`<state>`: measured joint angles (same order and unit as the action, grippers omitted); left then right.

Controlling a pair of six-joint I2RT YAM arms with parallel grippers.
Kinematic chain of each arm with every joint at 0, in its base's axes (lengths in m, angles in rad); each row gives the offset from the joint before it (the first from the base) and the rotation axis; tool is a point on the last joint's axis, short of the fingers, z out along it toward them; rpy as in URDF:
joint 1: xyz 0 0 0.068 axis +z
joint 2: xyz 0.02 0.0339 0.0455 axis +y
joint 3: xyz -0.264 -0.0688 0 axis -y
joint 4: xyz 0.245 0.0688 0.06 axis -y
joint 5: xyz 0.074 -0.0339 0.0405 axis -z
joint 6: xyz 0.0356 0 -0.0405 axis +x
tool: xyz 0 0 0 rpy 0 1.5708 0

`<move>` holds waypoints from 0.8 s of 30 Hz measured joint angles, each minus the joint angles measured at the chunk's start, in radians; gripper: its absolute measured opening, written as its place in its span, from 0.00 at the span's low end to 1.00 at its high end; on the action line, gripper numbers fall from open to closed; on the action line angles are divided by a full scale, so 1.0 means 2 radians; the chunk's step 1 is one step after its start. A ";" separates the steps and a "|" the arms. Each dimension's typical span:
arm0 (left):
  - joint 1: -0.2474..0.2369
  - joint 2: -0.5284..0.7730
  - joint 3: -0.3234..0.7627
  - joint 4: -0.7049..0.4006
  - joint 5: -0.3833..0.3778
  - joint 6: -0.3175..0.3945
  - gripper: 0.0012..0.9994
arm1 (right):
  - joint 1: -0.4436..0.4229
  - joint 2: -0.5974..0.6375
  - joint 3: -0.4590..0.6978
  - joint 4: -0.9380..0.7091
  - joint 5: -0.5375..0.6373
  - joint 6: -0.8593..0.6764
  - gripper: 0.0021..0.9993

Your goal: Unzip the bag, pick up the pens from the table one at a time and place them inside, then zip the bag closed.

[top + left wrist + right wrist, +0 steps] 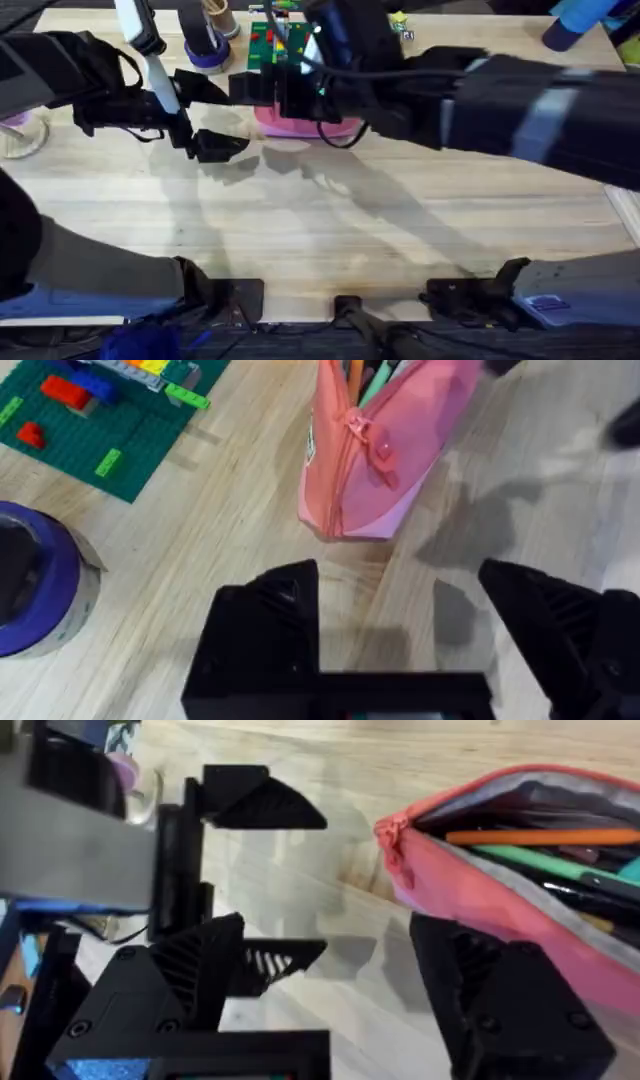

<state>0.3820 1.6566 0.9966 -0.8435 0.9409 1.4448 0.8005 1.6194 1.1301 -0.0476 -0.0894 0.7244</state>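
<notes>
Right arm sits big and dark right under my overhead cam, reaching across the table (330,230) to the bag (300,125). Bag is open, zipper end pointing at my left gripper (400,620). Left fingers (285,600) spread wide, nothing between them, bag just ahead of the tips, not touching. Right gripper (370,980) also spread wide; one finger (480,990) is just beside the bag's pink wall, can't tell if it touches. Bag's open mouth lies just past that finger. Orange pen (540,837) and green pen (530,860) lie inside on the dark lining. Brick plate (100,420) and purple tape roll (40,590) lie off to the side of the left fingers.
</notes>
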 joint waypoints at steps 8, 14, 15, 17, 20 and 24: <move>0.000 0.000 0.000 -0.014 0.001 0.000 0.99 | 0.000 0.063 0.000 0.061 0.002 0.004 1.00; 0.000 0.000 0.000 -0.014 0.001 0.000 0.99 | 0.001 0.089 0.000 0.086 0.033 0.004 1.00; 0.000 0.000 0.000 -0.014 0.001 0.000 0.99 | 0.001 0.091 0.000 0.090 0.038 0.004 1.00; 0.000 0.000 0.000 -0.014 0.001 0.000 0.99 | 0.001 0.096 0.000 0.099 0.044 0.005 0.98; 0.000 0.000 0.000 -0.014 0.001 0.000 0.99 | 0.001 0.108 0.000 0.111 0.056 0.006 0.92; 0.000 0.000 0.000 -0.014 0.001 0.000 0.99 | 0.002 0.122 0.000 0.120 0.075 0.016 0.84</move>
<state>0.3820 1.6566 0.9966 -0.8715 0.9421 1.4456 0.8051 1.8639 1.1301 0.1917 0.0597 0.7565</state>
